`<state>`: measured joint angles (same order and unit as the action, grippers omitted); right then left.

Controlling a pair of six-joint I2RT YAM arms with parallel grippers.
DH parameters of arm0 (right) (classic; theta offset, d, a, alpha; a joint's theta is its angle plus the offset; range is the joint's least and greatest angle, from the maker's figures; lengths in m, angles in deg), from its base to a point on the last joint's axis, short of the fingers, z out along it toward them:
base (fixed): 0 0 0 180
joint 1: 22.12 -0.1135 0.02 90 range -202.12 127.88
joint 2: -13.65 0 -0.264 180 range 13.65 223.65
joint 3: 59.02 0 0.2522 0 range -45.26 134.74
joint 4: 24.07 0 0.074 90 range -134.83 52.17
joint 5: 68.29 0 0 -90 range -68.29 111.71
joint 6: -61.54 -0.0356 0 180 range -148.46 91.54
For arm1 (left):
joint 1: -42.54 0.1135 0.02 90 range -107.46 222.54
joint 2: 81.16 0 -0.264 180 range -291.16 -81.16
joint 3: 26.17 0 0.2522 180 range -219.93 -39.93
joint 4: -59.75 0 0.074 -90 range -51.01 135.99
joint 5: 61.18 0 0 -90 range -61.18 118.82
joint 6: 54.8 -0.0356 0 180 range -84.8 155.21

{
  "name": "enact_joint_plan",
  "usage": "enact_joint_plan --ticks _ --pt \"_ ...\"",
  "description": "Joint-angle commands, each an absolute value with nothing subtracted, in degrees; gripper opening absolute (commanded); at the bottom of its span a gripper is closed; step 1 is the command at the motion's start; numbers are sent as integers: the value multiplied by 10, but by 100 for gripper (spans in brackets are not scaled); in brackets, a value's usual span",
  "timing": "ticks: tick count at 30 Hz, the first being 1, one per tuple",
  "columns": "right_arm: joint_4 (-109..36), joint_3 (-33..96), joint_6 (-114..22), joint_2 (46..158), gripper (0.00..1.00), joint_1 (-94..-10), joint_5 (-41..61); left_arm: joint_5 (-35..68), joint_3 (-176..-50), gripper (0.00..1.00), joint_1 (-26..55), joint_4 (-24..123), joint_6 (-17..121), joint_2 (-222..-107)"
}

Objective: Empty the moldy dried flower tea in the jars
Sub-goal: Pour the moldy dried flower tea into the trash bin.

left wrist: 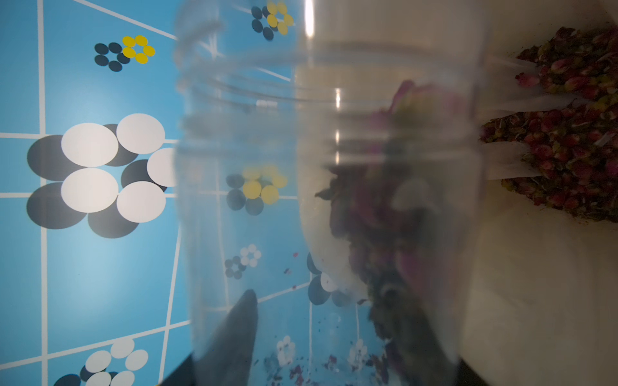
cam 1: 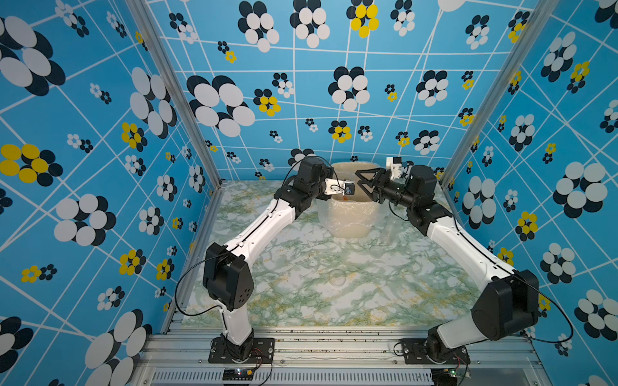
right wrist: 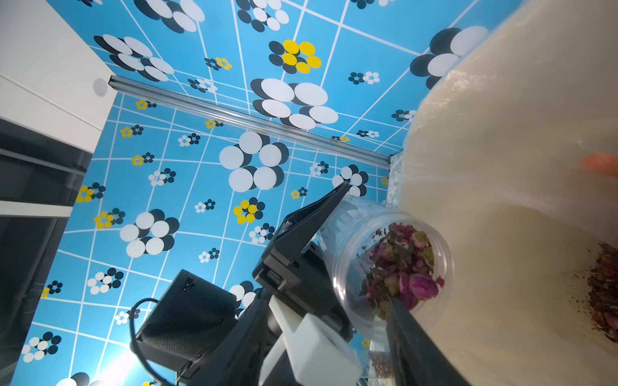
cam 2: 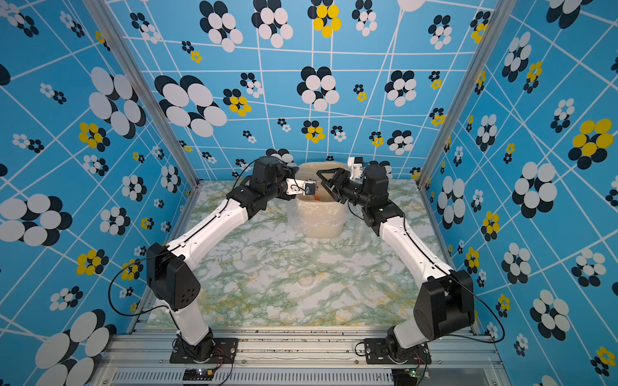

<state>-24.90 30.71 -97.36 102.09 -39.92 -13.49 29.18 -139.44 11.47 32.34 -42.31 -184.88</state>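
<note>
Views compared: in both top views the two arms are seen meeting over the beige lined bin (cam 1: 351, 214) at the back of the table (cam 1: 301, 267); the jar itself is hidden there behind the left wrist.

The right wrist view alone shows the jar (right wrist: 344, 220) tipped on its side, lid off, mouth turned into the bin, with the moldy dried flower tea (right wrist: 401, 267) bunched at the mouth.

The left wrist view alone shows the left gripper (left wrist: 317, 300) clamped across the jar's clear body, one finger (left wrist: 234, 334) seen through the wall. A loose tea pile (left wrist: 568, 133) is seen lying inside the bin.

Right gripper (cam 1: 357, 178): jaws are seen parted in both top views, nothing clamped between them. One finger (right wrist: 411, 344) is shown with its tip short of the jar mouth.

Count: one jar held, one bin, two tea masses, and one clear lid (cam 1: 337, 277) flat on the table. Fainter clear shapes near the right arm cannot be told apart
</note>
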Motion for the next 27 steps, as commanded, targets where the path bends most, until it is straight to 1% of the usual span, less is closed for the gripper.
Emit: enact_joint_plan --ticks 1,3,6,13,20,23,27 --pt "-214 332 -1002 1040 51 -397 -158 282 -1414 3 119 311 -412 -1836" --pt "-197 335 -1015 1050 46 -396 -162 283 -1417 2 118 310 -413 -1839" --pt "-174 341 -1034 1066 42 -397 -171 285 -1417 2 117 310 -417 -1842" --pt "-139 346 -1059 1088 29 -398 -183 286 -1418 2 115 310 -417 -1847" --pt "-111 345 -1079 1107 19 -397 -193 275 -1418 2 113 308 -407 -1851" --pt "-101 343 -1086 1114 13 -397 -197 273 -1419 2 113 309 -404 -1851" --pt "-83 339 -1098 1123 3 -397 -201 263 -1420 3 113 309 -393 -1852"
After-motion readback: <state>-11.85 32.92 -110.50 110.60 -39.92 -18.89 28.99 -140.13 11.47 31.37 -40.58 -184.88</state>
